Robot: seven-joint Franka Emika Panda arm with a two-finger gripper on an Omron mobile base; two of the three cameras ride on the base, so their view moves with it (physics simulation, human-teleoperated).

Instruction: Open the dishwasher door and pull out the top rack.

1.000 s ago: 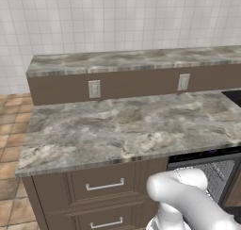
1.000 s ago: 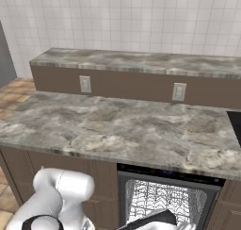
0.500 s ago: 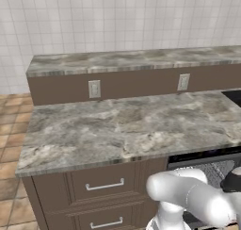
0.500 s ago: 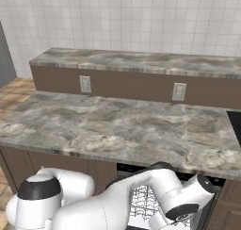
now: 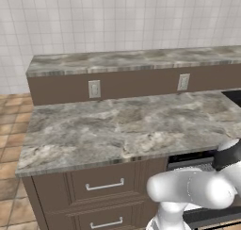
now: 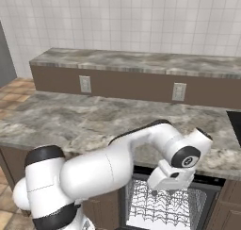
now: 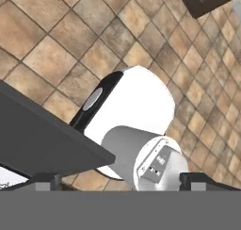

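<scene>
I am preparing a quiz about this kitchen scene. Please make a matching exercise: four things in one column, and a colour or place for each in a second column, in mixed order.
Things:
1. top rack
2. countertop
3. drawer fronts
4. floor

Descriptions:
A. brown wood with silver handles
B. tan square tiles
C. pale wire tines, below the counter edge
D. grey marbled stone

Pairs: 1-C, 2-D, 3-A, 4-B

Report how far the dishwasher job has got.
Done: the dishwasher door is down, leaving the cavity open. In hand: the gripper hangs above the top rack, jaws open, holding nothing. Left: grip the rack and pull it out.
</scene>
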